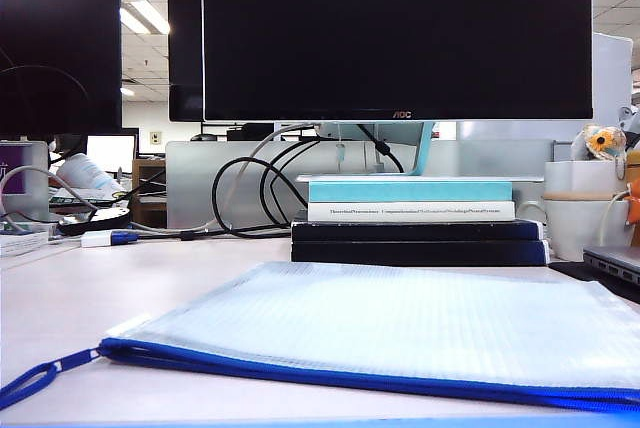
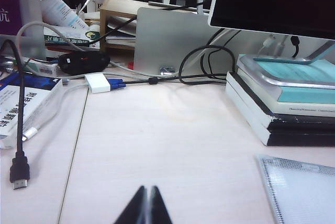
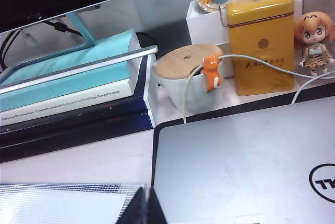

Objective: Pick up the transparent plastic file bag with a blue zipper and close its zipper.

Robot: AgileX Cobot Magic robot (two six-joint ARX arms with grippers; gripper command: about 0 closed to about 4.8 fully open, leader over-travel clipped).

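— File bag (image 1: 400, 323)? Lies flat on the pale desk (image 1: 90, 293), near the front edge, blue zipper (image 1: 330, 376) along the close side, cord loop (image 1: 30, 383) trailing off to the left.

— And behind?

— Stack of books (image 1: 415, 223) under a monitor (image 1: 395, 33), tangled black cables (image 1: 255, 193) beside, white mug (image 3: 191, 85) and yellow tin (image 3: 261, 43) to the right, closed grey laptop (image 3: 246, 161) at the right edge. Open-plan office beyond, ceiling lights on.

— Left gripper (image 2: 146, 205)?

— Low over bare desk, jaws pressed together, holding nothing, well apart from the bag's corner.

— Right gripper (image 3: 145, 207)?

— Jaws together too, empty, between the bag's corner and the laptop.
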